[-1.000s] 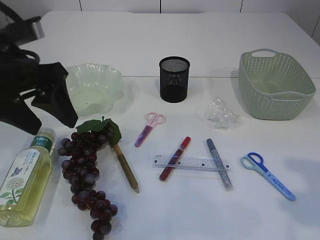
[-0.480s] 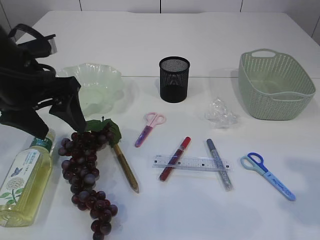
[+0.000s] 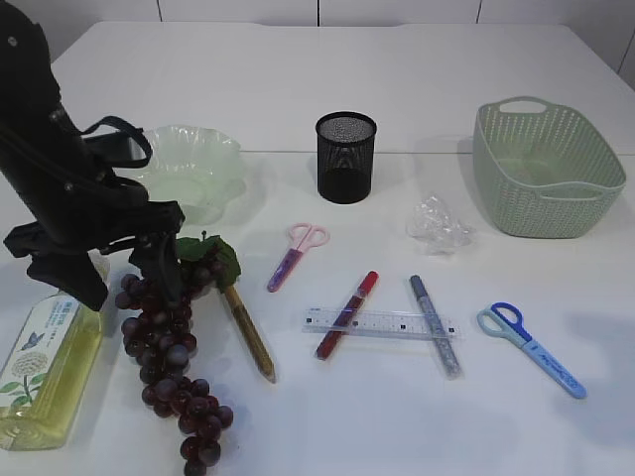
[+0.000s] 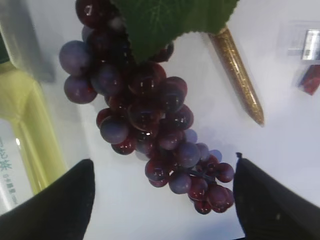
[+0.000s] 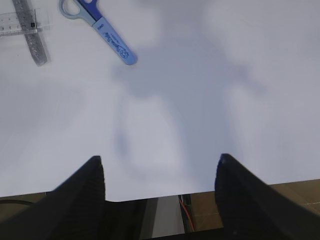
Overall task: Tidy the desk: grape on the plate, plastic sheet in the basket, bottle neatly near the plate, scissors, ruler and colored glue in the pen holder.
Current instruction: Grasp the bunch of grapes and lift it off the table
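Spread wide, my left gripper (image 4: 162,200) hangs over the grape bunch (image 4: 150,120), one finger to each side of its lower half and neither touching a berry. The bunch lies flat on the white table (image 3: 417,416), its leaf (image 3: 203,250) toward the green plate (image 3: 193,174) just behind it and its tip trailing toward the table's near edge.

I judge it light but floppy: berries on thin stalks that will swing and droop if I lift from one end. The berries look glossy and round, so a pinch on a single one would likely slip or tear it loose. Closing across the thick upper cluster, near the leaf and stem, seems the surest hold.

Beside the bunch lies the yellow bottle (image 3: 45,357) on one flank and a gold glitter glue (image 3: 248,332) on the other. Farther off sit the pen holder (image 3: 345,157) and the basket (image 3: 546,169).

My right gripper (image 5: 160,200) is also parted, over bare table near the blue scissors (image 5: 97,27).
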### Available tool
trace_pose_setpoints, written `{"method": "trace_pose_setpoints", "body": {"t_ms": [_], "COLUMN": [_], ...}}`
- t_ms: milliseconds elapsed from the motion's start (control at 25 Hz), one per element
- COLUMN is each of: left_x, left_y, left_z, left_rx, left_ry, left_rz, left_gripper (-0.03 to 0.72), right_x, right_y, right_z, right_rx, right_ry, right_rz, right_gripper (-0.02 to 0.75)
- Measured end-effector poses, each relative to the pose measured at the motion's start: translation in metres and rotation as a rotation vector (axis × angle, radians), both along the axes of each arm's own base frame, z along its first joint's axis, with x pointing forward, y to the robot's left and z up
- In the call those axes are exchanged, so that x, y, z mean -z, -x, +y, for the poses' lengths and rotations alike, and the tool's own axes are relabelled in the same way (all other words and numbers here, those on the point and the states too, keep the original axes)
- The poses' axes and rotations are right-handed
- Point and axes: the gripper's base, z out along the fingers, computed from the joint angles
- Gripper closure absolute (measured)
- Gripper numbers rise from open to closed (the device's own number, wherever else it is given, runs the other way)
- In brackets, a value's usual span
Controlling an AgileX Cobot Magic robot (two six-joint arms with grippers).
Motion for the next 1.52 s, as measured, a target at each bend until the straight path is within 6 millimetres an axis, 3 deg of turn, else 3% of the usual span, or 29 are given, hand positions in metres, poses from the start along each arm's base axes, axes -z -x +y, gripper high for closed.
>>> {"method": "trace_pose_setpoints", "body": {"t_ms": [320,1240,1440,1520], "left_x": [0.028,0.075,0.084,0.085], "left_y": [-0.006,-0.020,-0.021,-0.021], "left_z": [-0.001,-0.008,-0.008,-0.008], "left_rx": [-0.003,-0.053,-0.055,-0.057], "left_ry": [-0.040,-0.027,-0.035,-0.033], "left_rz": [0.074,0.107,0.128,0.125], "left_gripper": [0.059,0.075,0.099,0.141], "right_x": [0.000,0.000,0.000,0.000], "right_y": [0.000,0.000,0.000,0.000], "right_z": [0.000,0.000,0.000,0.000], "right_rx": [0.000,0.000,0.000,0.000], "right_ry": [0.000,0.000,0.000,0.000], "right_rz": [0.000,0.002,0.002,0.002], "right_gripper": [0.200,0.200,0.200,0.200]}}
